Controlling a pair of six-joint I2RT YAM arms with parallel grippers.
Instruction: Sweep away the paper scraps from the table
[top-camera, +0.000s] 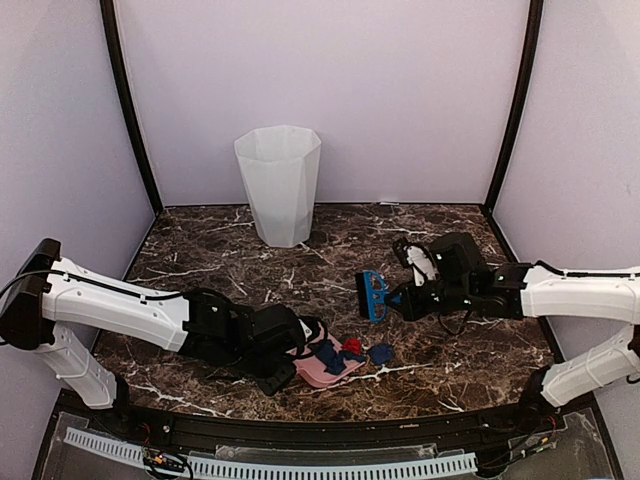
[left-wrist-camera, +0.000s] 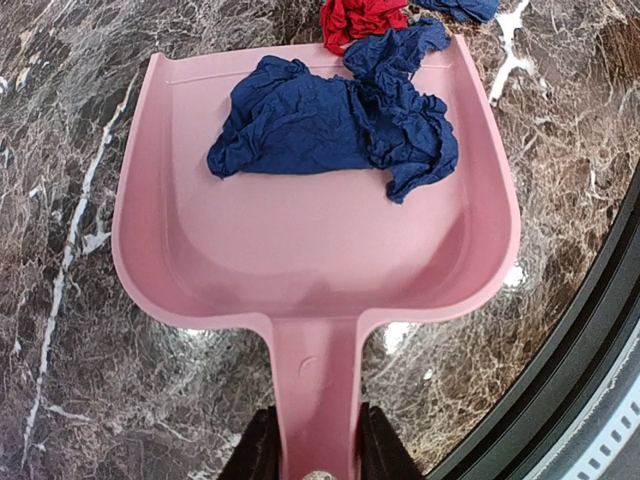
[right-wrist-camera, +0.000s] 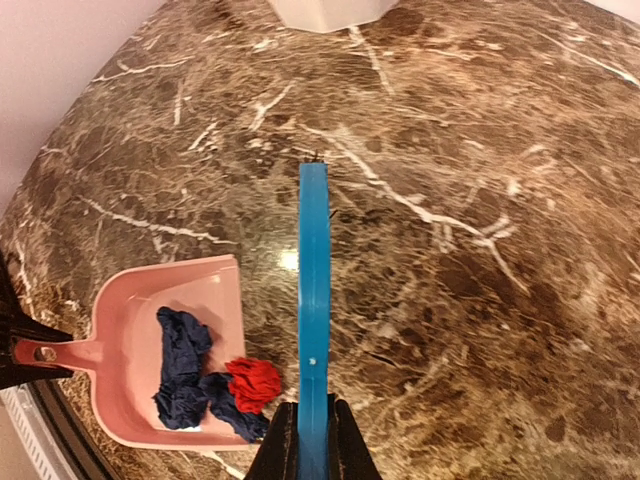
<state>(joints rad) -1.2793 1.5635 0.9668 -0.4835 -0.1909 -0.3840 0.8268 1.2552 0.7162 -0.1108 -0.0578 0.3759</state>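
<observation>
**Two robot claws at a marble table, one holding a dustpan, one holding a brush**

The left claw (left-wrist-camera: 318, 455) is clenched on the handle of a pink dustpan (left-wrist-camera: 300, 260), one finger on each side. The pan lies flat on the dark brown table (right-wrist-camera: 480, 200), its open mouth pointing away from the claw. Inside, towards the mouth, lies a large crumpled navy paper scrap (left-wrist-camera: 320, 125). A red scrap (left-wrist-camera: 362, 18) sits just past it at the pan's lip. Another blue scrap (top-camera: 381, 352) lies on the marble just beyond the lip, outside the pan. Close to this claw, on the right in its own camera, runs the table's black front rim (left-wrist-camera: 590, 330), so there is little room on that side. To its left the marble is bare.

The right claw (right-wrist-camera: 313, 440) is clamped shut on a blue brush (right-wrist-camera: 314, 280), which sticks straight out ahead of it, seen edge-on. Whether the brush touches the table cannot be told. The pan and its scraps lie near this claw, to the left in its camera; the red scrap is just beside the brush. Ahead and to the right, open marble stretches to the walls. A white bin (top-camera: 279, 185) stands far ahead at the back edge.
</observation>
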